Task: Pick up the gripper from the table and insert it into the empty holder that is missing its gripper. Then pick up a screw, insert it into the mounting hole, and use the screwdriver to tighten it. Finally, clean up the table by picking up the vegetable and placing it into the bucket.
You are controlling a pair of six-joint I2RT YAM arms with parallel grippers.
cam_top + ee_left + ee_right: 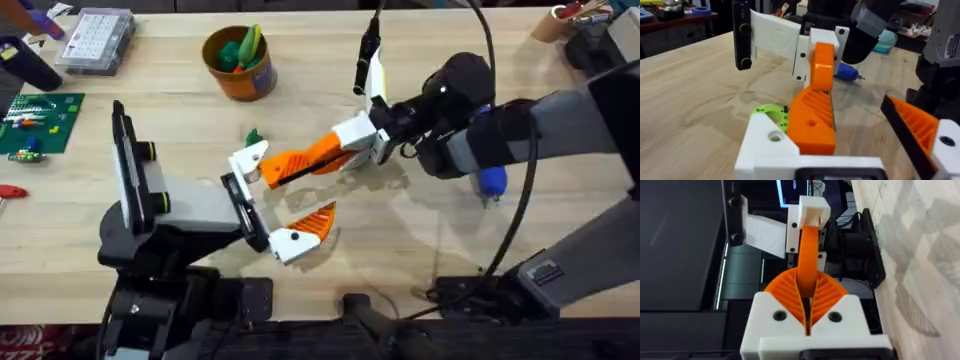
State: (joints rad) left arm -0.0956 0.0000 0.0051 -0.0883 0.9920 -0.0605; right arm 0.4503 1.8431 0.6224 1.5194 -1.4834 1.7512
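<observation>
Right gripper (807,312), closest to its wrist cam, is clamped on the gripper (300,160), the orange wedge at table centre, tip aimed at 2 o'clock. Wedge base sits at the holder (248,160) on the left gripper (270,200), whose fingers are spread apart w/ nothing grasped between them. Vegetable (252,136) lies just beyond the holder, at 12 o'clock. Bucket (240,62) at 11 o'clock holds green & orange toy veg. Screwdriver (490,181) lies under the right arm at 3 o'clock. Table (330,70) is bare around the bucket; a clear box (95,40) sits at the far left edge.
</observation>
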